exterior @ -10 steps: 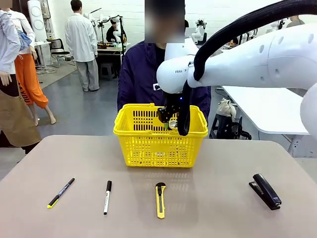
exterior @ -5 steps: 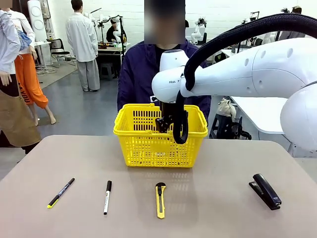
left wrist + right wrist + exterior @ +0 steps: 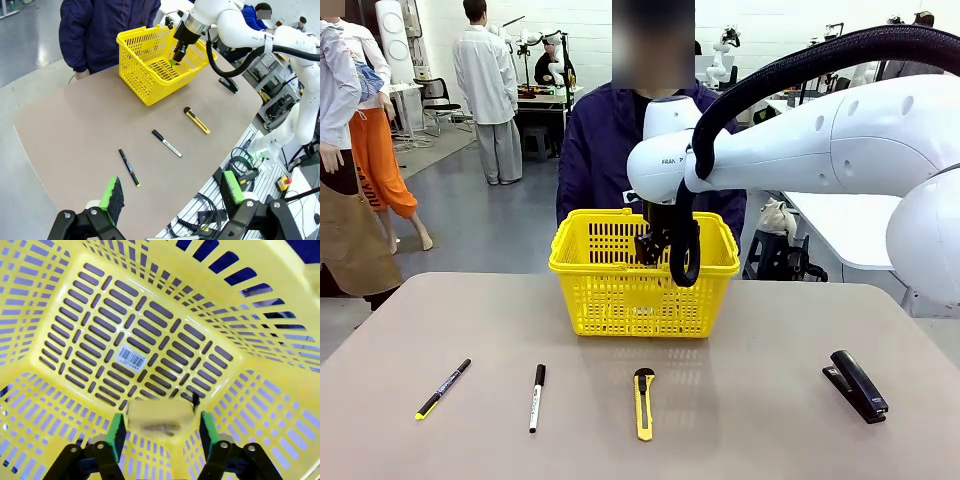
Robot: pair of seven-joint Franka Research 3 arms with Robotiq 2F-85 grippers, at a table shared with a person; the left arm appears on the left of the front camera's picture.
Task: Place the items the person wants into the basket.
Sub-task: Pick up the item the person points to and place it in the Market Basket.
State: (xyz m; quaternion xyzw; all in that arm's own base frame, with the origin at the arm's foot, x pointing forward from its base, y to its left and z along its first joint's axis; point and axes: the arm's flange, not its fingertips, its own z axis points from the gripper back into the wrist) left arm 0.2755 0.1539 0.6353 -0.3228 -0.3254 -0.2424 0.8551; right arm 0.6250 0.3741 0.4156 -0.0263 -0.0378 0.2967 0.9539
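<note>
Marker [image 3: 536, 397], utility knife [image 3: 643, 404], between pen [image 3: 442, 388], stapler [image 3: 856, 385]

the basket [image 3: 620, 300] has its open top partly taken: the right arm [image 3: 840, 140] reaches over its right rim and the right gripper [image 3: 653, 248] hangs inside, beside a black cable loop [image 3: 684, 262]. behind the basket the person [image 3: 595, 150] stands close. left of the basket the table [image 3: 440, 320] is bare. in front of the basket lie the pen [image 3: 443, 388], marker [image 3: 536, 397], utility knife [image 3: 644, 403] and stapler [image 3: 856, 385], with free gaps between them
</note>
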